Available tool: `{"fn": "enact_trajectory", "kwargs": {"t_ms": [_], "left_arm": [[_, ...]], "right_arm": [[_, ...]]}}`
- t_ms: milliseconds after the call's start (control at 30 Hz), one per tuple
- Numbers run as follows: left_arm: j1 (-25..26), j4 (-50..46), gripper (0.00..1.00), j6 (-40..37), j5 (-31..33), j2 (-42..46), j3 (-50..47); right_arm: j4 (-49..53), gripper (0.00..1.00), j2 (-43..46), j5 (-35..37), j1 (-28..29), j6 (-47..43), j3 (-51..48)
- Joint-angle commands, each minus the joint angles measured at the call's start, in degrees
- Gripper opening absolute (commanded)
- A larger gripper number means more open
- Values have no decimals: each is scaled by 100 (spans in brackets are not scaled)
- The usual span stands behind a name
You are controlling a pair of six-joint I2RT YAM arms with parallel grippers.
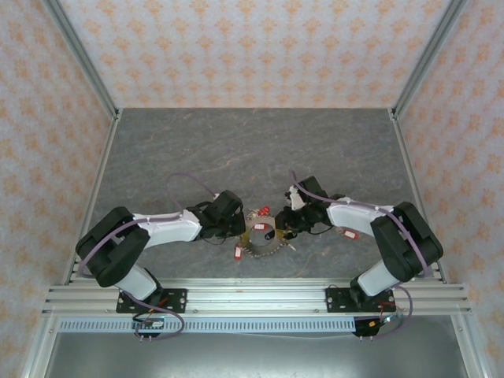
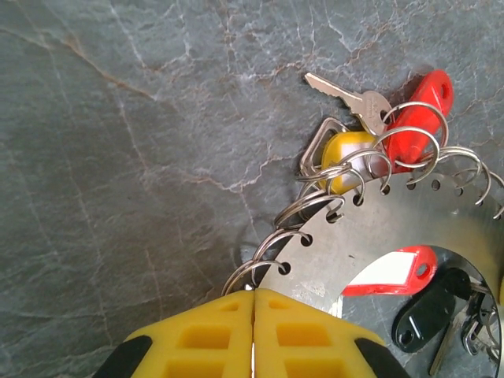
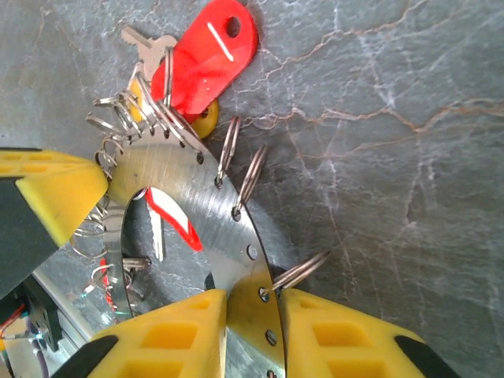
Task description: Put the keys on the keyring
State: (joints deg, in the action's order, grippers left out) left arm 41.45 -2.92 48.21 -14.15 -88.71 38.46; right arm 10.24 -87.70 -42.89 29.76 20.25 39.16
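Near edge: both arms reach inward from their bases and meet over the keyring; it lies flat on the grey stone-look table, about midway between the arms and close to the near edge.

At the left gripper the yellow fingers are pressed together with no gap; the tips sit right at the keyring rim, beside a wire loop; cannot tell whether anything is pinched between them.

The right gripper is closing on the keyring; the flat metal rim sits between the two yellow fingers, not yet gripped.

The keyring is a flat silvery band with holes round its outer edge; small wire loops pass through several of the holes.

Inside the ring's opening: a red tag; a black fob just beside it.

Far side of the ring: a silver key on the table, hooked among the loops; a second red tag overlaps it; a yellow tag sits against the rim.

Off to the right: a third red tag lies apart from the ring, just beside the right arm.
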Motion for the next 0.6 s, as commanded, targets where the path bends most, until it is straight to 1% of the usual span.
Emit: {"fn": "enact_trajectory", "kwargs": {"t_ms": [0,167,200,233,267,300,367,400,467,533,567], "left_arm": [[-45,-123,8,133,177,-173,-250],[-43,-73,10,78,228,-25,-198],[-43,-54,11,68,230,8,-199],[-44,-12,15,56,226,61,-203],[-46,30,20,42,213,118,-207],[-41,51,26,14,210,183,-205],[-46,48,40,-119,248,329,-167],[-45,10,48,-169,296,396,-143],[-56,12,68,-197,384,598,-151],[-180,163,86,-229,225,836,-226],[-285,242,91,-218,123,941,-273]], "right_arm": [[-191,15,59,-158,-51,-21,-48],[-446,8,262,-282,-127,141,-151],[-476,6,300,-284,-136,166,-175],[-509,5,345,-291,-152,181,-196],[-517,4,383,-302,-170,183,-209],[-531,1,428,-307,-183,194,-230],[-618,0,538,-323,-241,251,-270],[-710,0,589,-364,-267,293,-308],[-978,0,738,-482,-311,388,-388],[-1217,0,884,-621,-351,491,-461],[-1335,0,939,-696,-358,535,-491]]}}
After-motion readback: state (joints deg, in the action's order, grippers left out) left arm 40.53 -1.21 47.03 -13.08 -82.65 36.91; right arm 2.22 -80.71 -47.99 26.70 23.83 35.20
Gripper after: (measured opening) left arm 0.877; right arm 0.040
